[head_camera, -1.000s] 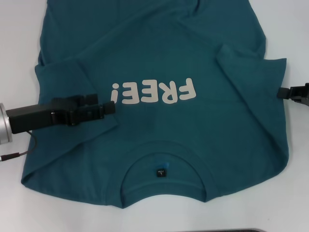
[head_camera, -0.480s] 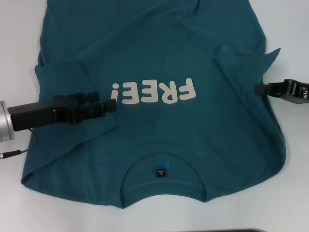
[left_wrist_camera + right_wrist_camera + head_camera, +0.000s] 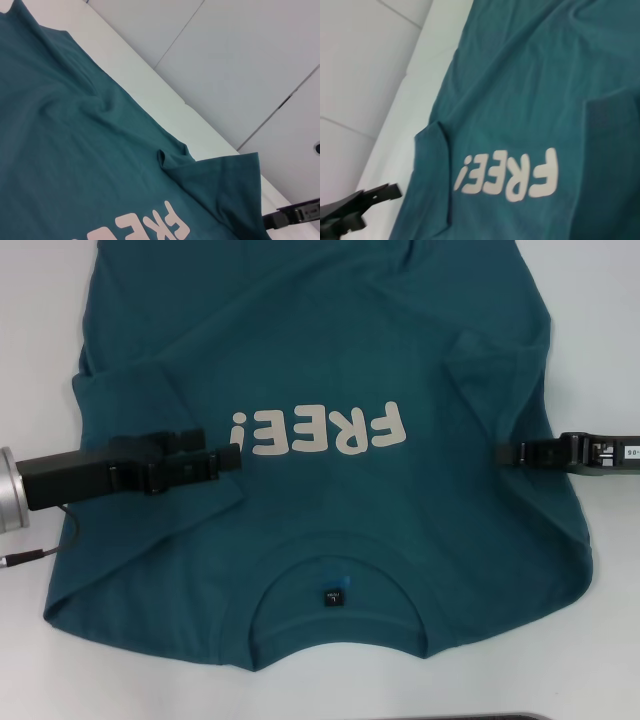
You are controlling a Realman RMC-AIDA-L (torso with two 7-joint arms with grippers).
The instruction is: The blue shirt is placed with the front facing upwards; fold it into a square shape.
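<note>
Right end effector (image 3: 503, 453) has carried sleeve farther over blue shirt (image 3: 330, 360).

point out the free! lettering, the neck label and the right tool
FREE! lettering (image 3: 320, 430), head view, middle of the pale print.
neck label (image 3: 332, 596), head view, the small black tag inside the collar.
right tool (image 3: 503, 453), head view, its tip over the folded-in sleeve.

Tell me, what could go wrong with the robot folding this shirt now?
The right sleeve already lies folded in with wrinkles, so the right gripper might drag it crooked. The left gripper sits over the blue shirt by the "FREE!" lettering; pulling could bunch the cloth and give an uneven square.
</note>
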